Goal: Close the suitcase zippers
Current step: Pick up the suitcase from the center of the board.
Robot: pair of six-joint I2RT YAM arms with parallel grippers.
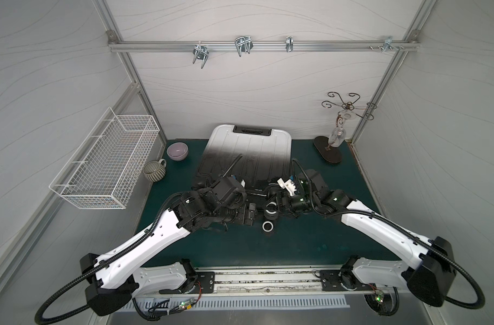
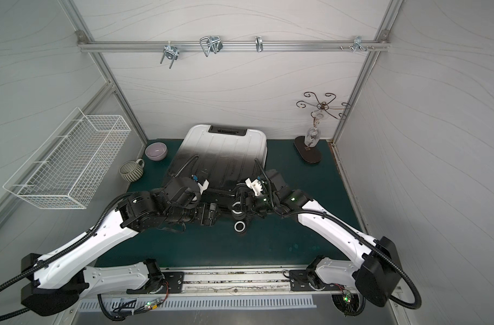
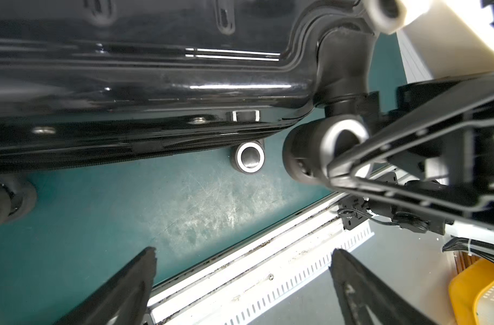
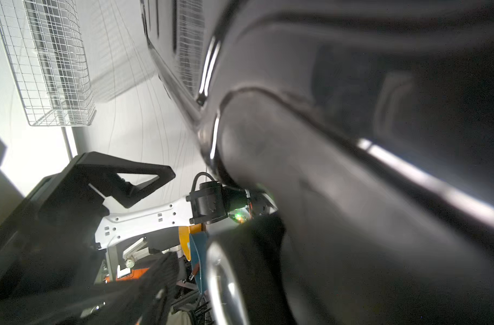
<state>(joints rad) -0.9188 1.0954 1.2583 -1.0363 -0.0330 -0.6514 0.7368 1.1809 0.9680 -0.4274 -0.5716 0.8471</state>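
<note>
The suitcase (image 1: 247,152) (image 2: 220,157) lies flat on the green mat, its white end far and its black end near. In the left wrist view a stretch of zipper track (image 3: 184,146) runs along the seam of the black shell, and I make out no pull. My left gripper (image 1: 250,216) (image 3: 243,267) is open by the near end, over bare mat. My right gripper (image 1: 271,209) is open at the corner wheel (image 3: 324,152) (image 4: 229,281). One of its fingers (image 4: 155,281) stands apart from the wheel rim; the other is hidden.
A second wheel (image 1: 267,226) (image 3: 250,157) rests on the mat just below the grippers. A purple bowl (image 1: 177,150) and a ribbed mug (image 1: 153,171) stand left of the case, a wire basket (image 1: 108,166) hangs on the left wall, and a glass stand (image 1: 336,135) is at the back right.
</note>
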